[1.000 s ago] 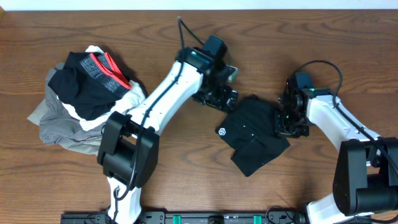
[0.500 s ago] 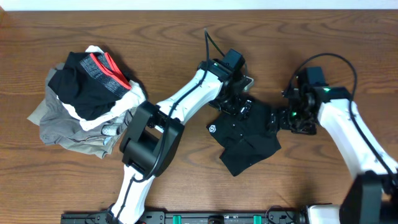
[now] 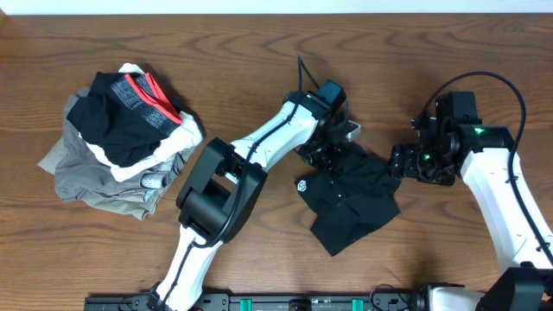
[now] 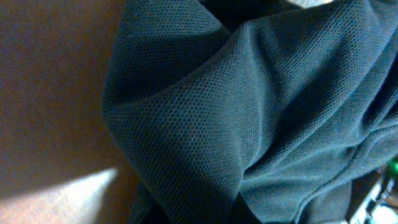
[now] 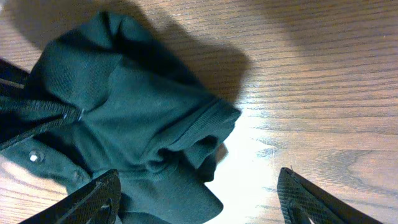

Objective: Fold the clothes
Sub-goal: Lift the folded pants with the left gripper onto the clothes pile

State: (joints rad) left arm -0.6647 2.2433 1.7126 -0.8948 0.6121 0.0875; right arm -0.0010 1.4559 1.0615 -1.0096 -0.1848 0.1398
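Note:
A dark green polo shirt [image 3: 350, 203] lies crumpled at the table's middle, with a small white logo [image 3: 304, 184] on its left part. My left gripper [image 3: 333, 155] is down on the shirt's upper edge and shut on a fold of the cloth. That fabric [image 4: 249, 112] fills the left wrist view and hides the fingers. My right gripper [image 3: 406, 164] hovers at the shirt's right edge. It stands open [image 5: 202, 202], the shirt's collar end [image 5: 124, 106] lying under its left finger and bare wood under the right one.
A heap of other clothes [image 3: 117, 138], black, grey, white and red, sits at the table's left. Bare wood [image 3: 449, 250] shows right of the shirt and along the front edge.
My left gripper has shut on the shirt's upper edge. My right gripper has opened, let go of the shirt and drawn back to the right. The shirt shifted a little to the left.

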